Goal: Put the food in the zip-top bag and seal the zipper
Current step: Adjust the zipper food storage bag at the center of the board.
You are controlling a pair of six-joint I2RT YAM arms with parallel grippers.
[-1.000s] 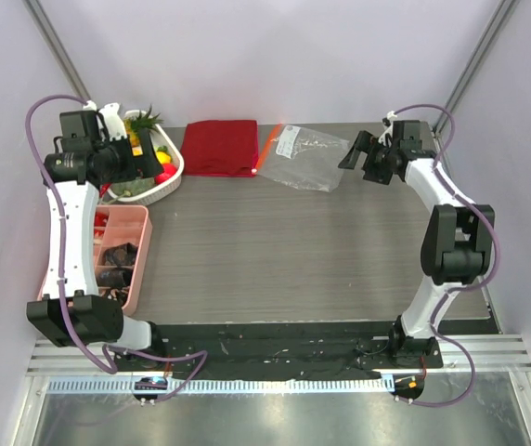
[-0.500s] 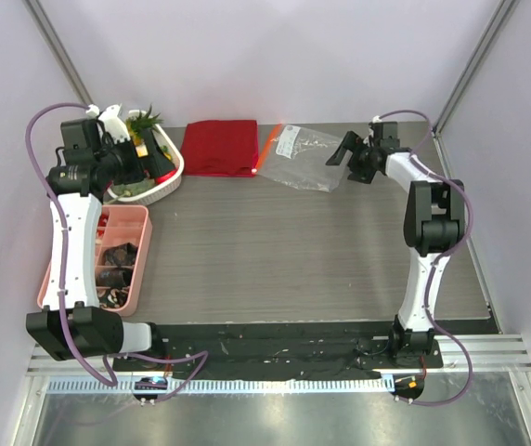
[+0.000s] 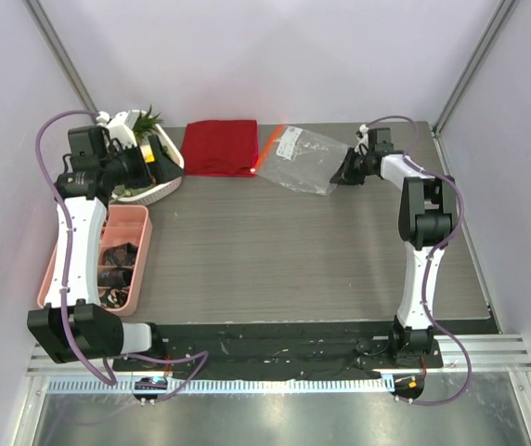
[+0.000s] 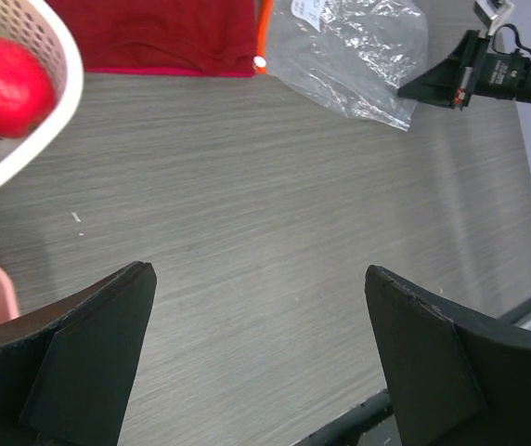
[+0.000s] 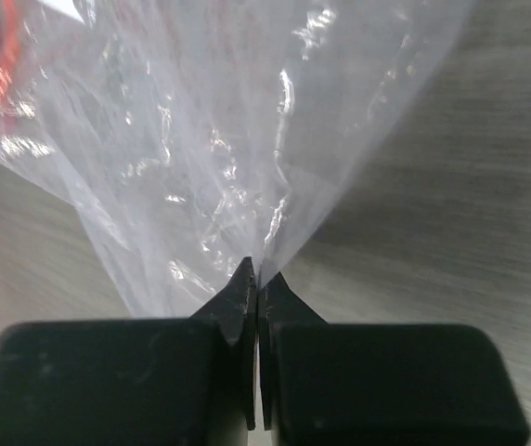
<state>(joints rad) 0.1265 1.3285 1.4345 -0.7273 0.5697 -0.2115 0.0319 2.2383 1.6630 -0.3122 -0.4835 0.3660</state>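
The clear zip-top bag [image 3: 301, 156] lies flat at the back of the table, its orange-red zipper [image 3: 267, 149] along the left edge. My right gripper [image 3: 347, 170] is shut on the bag's right corner; in the right wrist view the closed tips [image 5: 258, 275] pinch the crinkled plastic [image 5: 200, 139]. The food sits in a white basket [image 3: 154, 192] at the back left: green leaves [image 3: 145, 118] show from above, and a red apple [image 4: 6, 85] shows in the left wrist view. My left gripper [image 3: 161, 156] hovers open over the basket's right side, with nothing between its fingers [image 4: 89, 362].
A folded dark red cloth [image 3: 219, 147] lies between the basket and the bag, touching the zipper edge. A pink compartment tray [image 3: 108, 255] with small dark items stands at the left front. Grey walls close in the table on three sides.
My right gripper moved left to the bag's right corner and shut on it. My left arm swung slightly right and lower over the basket, still open.
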